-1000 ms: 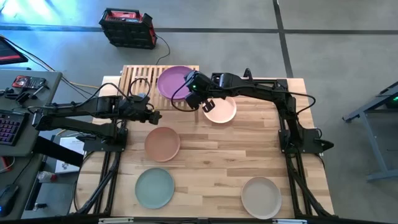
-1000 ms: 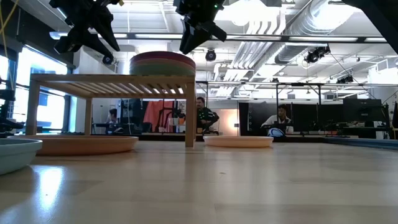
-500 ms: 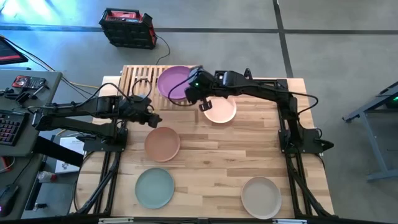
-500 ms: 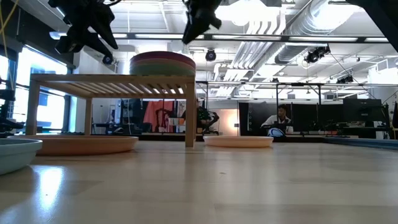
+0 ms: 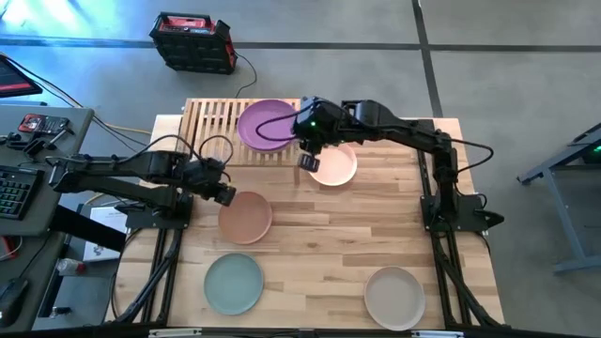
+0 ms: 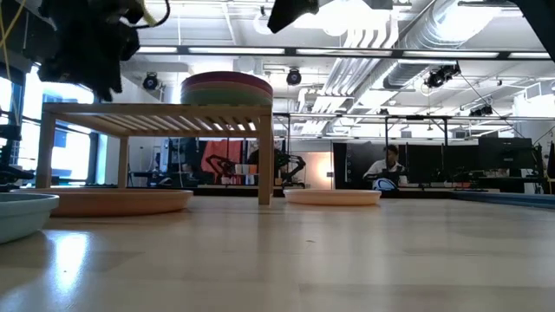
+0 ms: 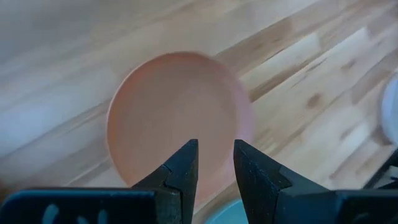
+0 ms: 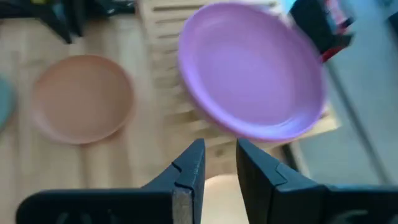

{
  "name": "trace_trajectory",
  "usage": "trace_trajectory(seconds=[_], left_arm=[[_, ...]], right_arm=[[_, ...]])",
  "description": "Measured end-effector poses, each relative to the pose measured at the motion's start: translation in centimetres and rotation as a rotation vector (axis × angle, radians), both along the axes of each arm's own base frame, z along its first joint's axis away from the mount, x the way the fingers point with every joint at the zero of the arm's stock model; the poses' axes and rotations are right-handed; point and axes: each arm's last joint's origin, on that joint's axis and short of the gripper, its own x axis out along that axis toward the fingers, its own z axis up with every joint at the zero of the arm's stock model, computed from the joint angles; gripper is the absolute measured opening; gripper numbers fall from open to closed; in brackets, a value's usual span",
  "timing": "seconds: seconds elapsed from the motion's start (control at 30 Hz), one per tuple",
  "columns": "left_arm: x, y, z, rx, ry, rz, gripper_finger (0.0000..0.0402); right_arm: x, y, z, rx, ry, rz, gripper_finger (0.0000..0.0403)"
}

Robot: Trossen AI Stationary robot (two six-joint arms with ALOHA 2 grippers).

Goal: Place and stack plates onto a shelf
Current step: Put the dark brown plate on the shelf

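Observation:
The slatted wooden shelf (image 5: 218,120) stands at the table's far side and carries a stack of plates (image 6: 226,88) with a purple plate (image 5: 266,124) on top. On the table lie a peach plate (image 5: 245,217), a pale pink plate (image 5: 335,167), a sage green plate (image 5: 234,284) and a beige plate (image 5: 394,298). My left gripper (image 5: 225,193) hovers over the peach plate's far-left rim, tipped downward. It is open by a narrow gap (image 7: 216,155), with nothing in it. My right gripper (image 5: 307,160) hangs high between the purple and pink plates, also narrowly open (image 8: 219,163) and holding nothing.
A red and black case (image 5: 193,42) sits on the floor beyond the shelf. A side desk with a keyboard (image 5: 19,192) stands left of the table. The shelf's left half (image 5: 205,117) is bare slats. Bare tabletop lies between the peach and beige plates.
My right gripper has risen from beside the purple plate, rolled about its own axis and drawn a little toward the table's right. My left gripper has sunk and moved toward the near edge, tipping downward over the peach plate. No plate has moved.

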Motion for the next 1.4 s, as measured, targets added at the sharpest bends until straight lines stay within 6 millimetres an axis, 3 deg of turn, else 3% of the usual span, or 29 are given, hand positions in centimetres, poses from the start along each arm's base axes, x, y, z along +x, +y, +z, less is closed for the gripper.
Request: trace_trajectory(seconds=[0.47,1.4], left_arm=[[-1.3,-1.0,-5.6,-0.103,0.18,0.16,0.009],[-2.0,-0.8,-11.8,-0.043,0.193,0.214,0.009]], right_arm=[[-0.3,3.2,-0.8,0.078,0.088,0.038,0.0067],[-0.6,3.2,-1.1,0.034,0.157,0.099,0.0067]])
